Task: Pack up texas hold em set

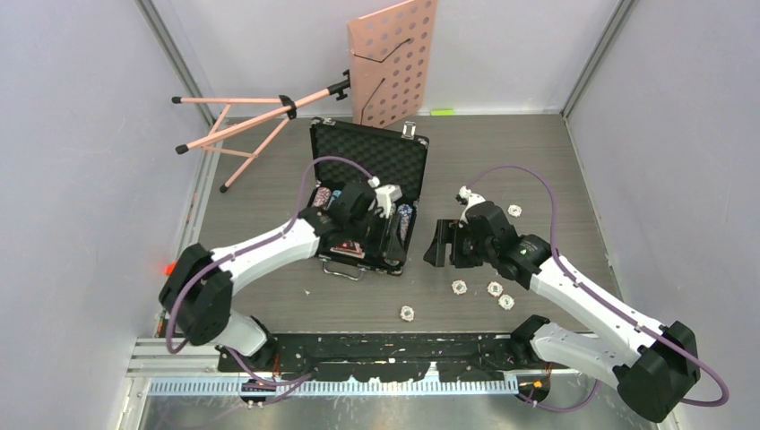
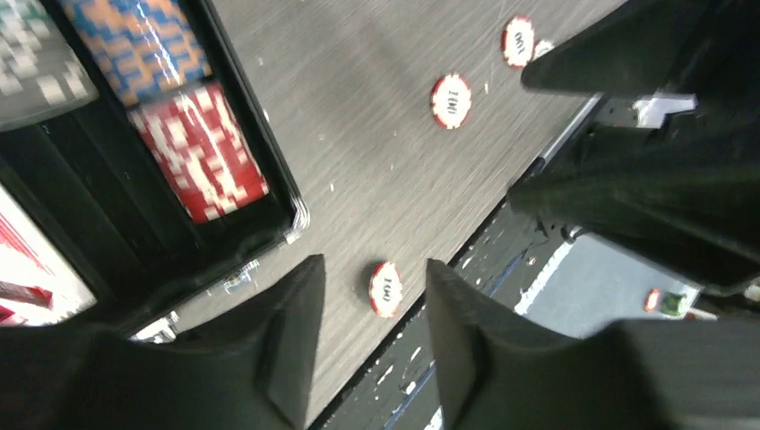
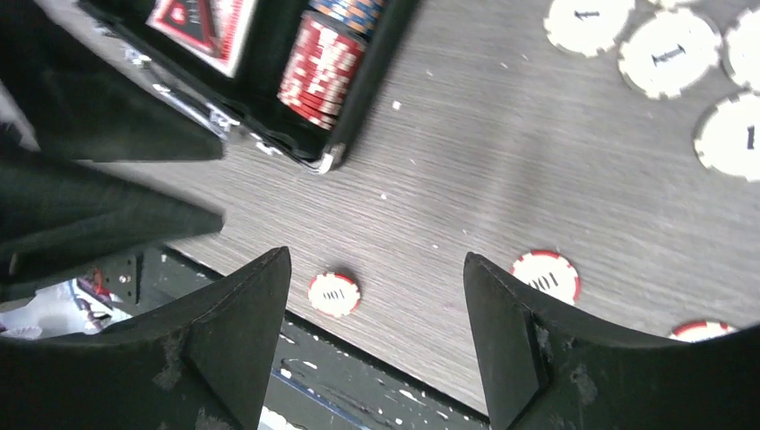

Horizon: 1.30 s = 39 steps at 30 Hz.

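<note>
Nearest the arm bases, a lone red-rimmed chip (image 1: 407,313) lies flat on the table (image 1: 296,296). Three more loose chips (image 1: 494,288) lie to its right. Just beyond them hovers the right gripper (image 1: 439,246), jaws apart and empty. It is judged the nearer arm, the chips lying base-ward of its fingers. Farther off, the left gripper (image 1: 392,235), jaws likewise apart and empty, hangs over the right end of the open case (image 1: 367,157).

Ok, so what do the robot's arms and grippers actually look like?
The left arm and right arm have white shells with black joints, and a purple cable loops along each. The left gripper and right gripper carry matte black wedge-shaped fingers; the right's show pale scuffs.
</note>
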### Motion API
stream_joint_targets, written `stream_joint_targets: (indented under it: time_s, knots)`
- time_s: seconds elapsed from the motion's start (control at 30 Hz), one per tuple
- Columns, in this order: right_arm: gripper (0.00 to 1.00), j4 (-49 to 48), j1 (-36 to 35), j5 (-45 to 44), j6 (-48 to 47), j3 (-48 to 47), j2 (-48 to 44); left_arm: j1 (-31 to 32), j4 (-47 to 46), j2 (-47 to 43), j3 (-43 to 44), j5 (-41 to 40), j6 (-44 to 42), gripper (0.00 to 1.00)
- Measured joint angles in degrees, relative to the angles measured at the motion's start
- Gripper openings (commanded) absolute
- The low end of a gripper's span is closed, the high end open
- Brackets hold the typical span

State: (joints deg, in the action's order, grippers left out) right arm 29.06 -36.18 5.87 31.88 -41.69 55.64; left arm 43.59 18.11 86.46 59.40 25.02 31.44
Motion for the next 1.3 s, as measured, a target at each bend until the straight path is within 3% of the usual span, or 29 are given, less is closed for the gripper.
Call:
stream_joint_targets:
  time_s: [0.1,0.17,0.4,0.6,0.8,0.97,1.1,1.17,1.3]
  knots:
    - [0.76,3.2,0.0,-2.5,2.0,0.3,0.4,5.1,0.1,-4.3,-4.0,-6.9,-2.6,0.88]
    - [0.76,4.7,0.0,-5.1,3.4,0.3,1.3,10.1,0.2,-6.2,-6.1,-12.1,-3.5,0.97]
    - [0.76,10.4,0.0,-12.5,7.3,0.1,5.1,25.2,1.1,-7.4,-9.2,-29.5,-1.5,1.0]
    - [0.76,10.7,0.0,-14.8,9.2,0.6,1.5,32.2,2.8,-1.4,-8.2,-38.7,2.7,0.95]
    - [0.76,11.6,0.0,-15.9,10.4,1.6,-3.3,34.0,3.1,7.8,-5.0,-41.5,4.1,0.85]
    - [0.76,12.4,0.0,-16.3,10.8,2.4,-5.5,34.0,1.8,10.4,-4.3,-41.8,3.8,0.64]
    - [0.76,12.9,0.0,-16.3,11.1,2.5,-6.0,33.9,1.2,11.7,-3.1,-41.8,3.3,0.3]
    - [0.76,12.8,0.0,-16.3,11.3,2.6,-6.2,33.9,0.8,12.1,-2.7,-41.6,3.1,0.2]
    - [0.75,12.9,0.0,-16.3,11.5,2.8,-6.3,33.7,0.0,12.6,-1.9,-40.7,3.1,0.16]
